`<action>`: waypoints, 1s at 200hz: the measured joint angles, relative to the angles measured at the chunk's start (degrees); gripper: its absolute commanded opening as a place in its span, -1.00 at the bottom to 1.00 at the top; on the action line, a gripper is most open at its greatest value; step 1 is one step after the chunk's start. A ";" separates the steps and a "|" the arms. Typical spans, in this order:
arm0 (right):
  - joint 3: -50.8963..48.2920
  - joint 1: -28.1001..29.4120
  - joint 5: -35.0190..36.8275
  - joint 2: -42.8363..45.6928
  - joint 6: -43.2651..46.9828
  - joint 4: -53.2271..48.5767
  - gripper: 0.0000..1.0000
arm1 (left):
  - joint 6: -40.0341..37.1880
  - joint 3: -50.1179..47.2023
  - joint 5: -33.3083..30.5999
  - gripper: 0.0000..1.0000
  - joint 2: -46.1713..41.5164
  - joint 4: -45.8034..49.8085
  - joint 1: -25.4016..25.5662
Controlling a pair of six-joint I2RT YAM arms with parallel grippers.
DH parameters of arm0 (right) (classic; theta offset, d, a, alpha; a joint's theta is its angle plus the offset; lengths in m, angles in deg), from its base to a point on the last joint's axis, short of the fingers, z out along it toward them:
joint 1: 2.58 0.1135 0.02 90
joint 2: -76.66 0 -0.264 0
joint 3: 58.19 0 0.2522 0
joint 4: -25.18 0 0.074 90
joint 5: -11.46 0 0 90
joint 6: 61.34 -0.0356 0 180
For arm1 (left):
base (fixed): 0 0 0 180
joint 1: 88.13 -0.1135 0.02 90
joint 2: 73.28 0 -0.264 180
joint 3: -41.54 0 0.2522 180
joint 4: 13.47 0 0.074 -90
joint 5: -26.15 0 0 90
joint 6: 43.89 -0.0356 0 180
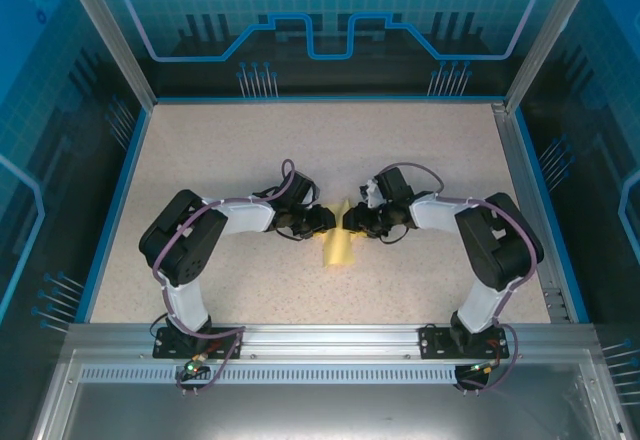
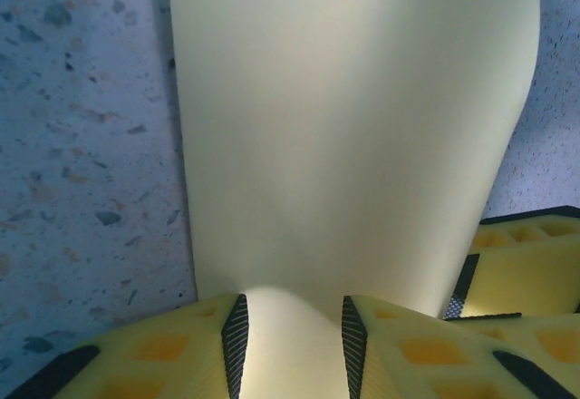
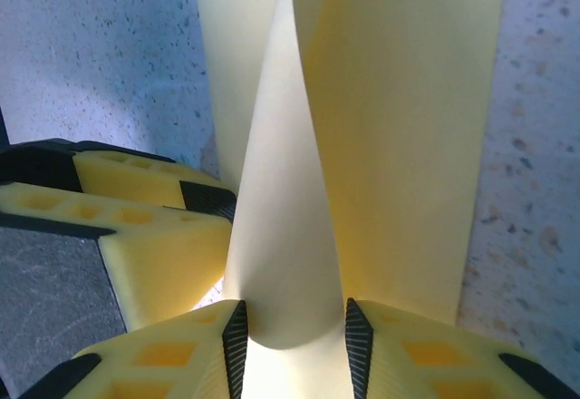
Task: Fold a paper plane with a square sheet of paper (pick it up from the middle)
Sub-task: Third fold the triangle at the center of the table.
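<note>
Top view: blue glassy enclosure walls (image 1: 90, 50) w/ alu posts all round. Inside, speckled beige table (image 1: 300, 150). Alu rail (image 1: 320, 338) across bottom of frame, carrying both arm bases.

From lower left, left arm (image 1: 185, 245) bent inward toward ctr. Mirrored from lower right, right arm (image 1: 495, 245). Wrists nearly meeting at frame ctr.

Pale-yellow sheet of paper (image 1: 338, 250) at ctr of table, between & just below the two wrists in frame. From above, a narrow longish strip: upper end at the pincers, lower end pointing toward bottom of frame.

Left wrist view: sheet of paper (image 2: 353, 145) over most of mid & right of frame. Broad smooth face, top edge bowed, narrowing to a curled neck at bottom ctr. Table (image 2: 82, 145) behind it at left.

Right wrist view: sheet of paper (image 3: 408, 127) twisted. One broad panel at upper right, a thinner curled fold down ctr to bottom, another flap behind at upper left-ctr.

At frame ctr of top view, left pincer (image 1: 322, 222) part open at the sheet of paper. In own cam, left pincer (image 2: 292, 354) at bottom ctr, curled neck seen between black ribbed pads (image 2: 236, 345).

Opposite, right pincer (image 1: 352, 220) likewise part open at same sheet. In own cam, right pincer (image 3: 292, 354) at bottom ctr, fold seen between pads (image 3: 355, 345).

Pincers just beside each other; touching or not, can't tell. Yellow finger (image 2: 530, 263) of the right one at lower right of left wrist view. Fingers (image 3: 154, 254) of the left one at mid-left of right wrist view.
</note>
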 measured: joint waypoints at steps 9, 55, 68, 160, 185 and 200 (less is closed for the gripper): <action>0.50 0.00 -0.13 -0.44 0.02 -0.11 -0.24 | 0.00 0.00 0.00 -0.28 0.00 0.00 -0.02; 4.92 -0.85 -0.66 -2.78 0.83 -0.09 -0.23 | 0.00 0.00 0.00 -0.28 0.00 0.02 -0.02; 5.88 -1.20 -0.79 -3.61 1.22 -0.11 -0.23 | 0.00 0.00 0.00 -0.28 0.00 0.02 -0.02; 5.88 -1.51 1.25 -4.37 4.33 -6.60 -0.71 | -1.40 0.00 -0.02 -0.25 -0.07 0.07 0.02; 5.09 -1.51 1.09 -4.37 4.09 -6.69 -0.76 | -3.48 -0.59 -0.13 -0.17 -1.84 0.76 0.15; 5.05 -1.51 1.11 -4.37 3.69 -6.73 -0.81 | -5.44 -1.53 -0.52 -0.08 -4.72 1.51 0.50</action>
